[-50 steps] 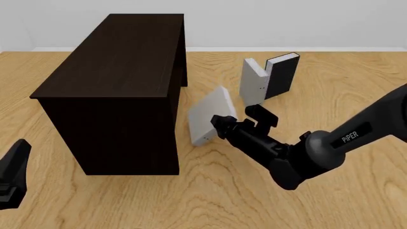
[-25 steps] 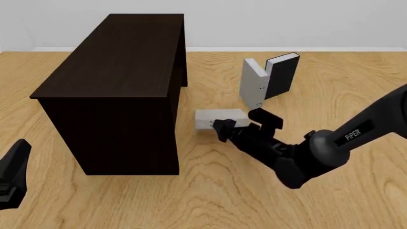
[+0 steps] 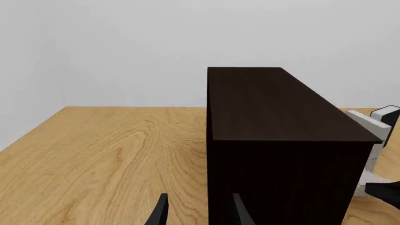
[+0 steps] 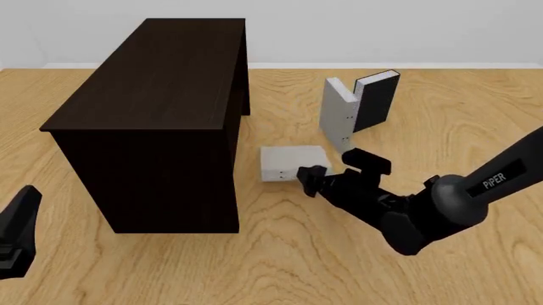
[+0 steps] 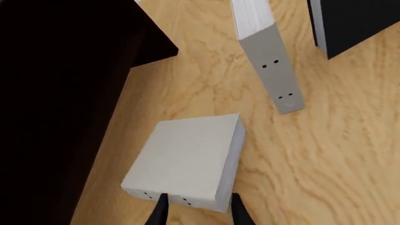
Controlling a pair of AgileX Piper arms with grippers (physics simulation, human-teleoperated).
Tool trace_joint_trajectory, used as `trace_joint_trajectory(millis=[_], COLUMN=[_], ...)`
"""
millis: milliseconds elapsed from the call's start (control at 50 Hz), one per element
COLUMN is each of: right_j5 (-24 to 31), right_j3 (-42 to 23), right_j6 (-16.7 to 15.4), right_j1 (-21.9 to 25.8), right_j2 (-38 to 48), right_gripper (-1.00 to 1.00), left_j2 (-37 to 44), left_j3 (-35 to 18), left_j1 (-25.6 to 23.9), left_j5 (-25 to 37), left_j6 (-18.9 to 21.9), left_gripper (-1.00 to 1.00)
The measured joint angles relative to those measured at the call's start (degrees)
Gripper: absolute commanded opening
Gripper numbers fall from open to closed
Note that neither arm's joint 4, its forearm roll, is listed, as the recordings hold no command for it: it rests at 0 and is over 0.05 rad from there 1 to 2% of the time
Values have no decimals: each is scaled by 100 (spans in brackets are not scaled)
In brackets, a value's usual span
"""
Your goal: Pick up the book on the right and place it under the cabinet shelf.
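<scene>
The book [image 4: 291, 162] lies flat on the desk [image 4: 280, 254] just right of the cabinet shelf [image 4: 161, 108], not under it, so placement isn't done. Right pincer [image 4: 327, 166] sits at the book's near edge, fingers spread and gripping nothing; left pincer [image 3: 196, 213] is parked, also released. Next move, I'd judge: re-grip or push the book left into the recess.

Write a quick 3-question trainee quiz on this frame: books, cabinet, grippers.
1. True or false: the grey book lies flat on the table.
2. Which gripper is nearest it? A left B right
3. Fill in: the black book stands ___ of the cabinet in the front view.

Key: 1 true. 2 B; its fingers straddle the book's edge, grip unconfirmed. 3 right.
</scene>
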Motion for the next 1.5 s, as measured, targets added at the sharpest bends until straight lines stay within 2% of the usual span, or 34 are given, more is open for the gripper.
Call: trace_joint_trajectory(millis=[340,600,1060,1240,1500], right_j5=[170,828,2520,2820,2950], right_j3=[521,701,313,120,-78], right_j6=[-328,-847,-2103,-2390,-2658], right_j1=[-143,-241,-744,-887,-1042], right_j2=[-540,-1372,-2447,-2449,-2226], right_gripper=[100,100,100,100,100], left_j2=[0,0,0,5,14], left_j3=[0,0,0,6,9], left_j1=[0,0,0,4,6], left_j5=[0,0,0,-13,-24], left_j6=[0,0,0,0,3], left_gripper=[100,100,100,100,100])
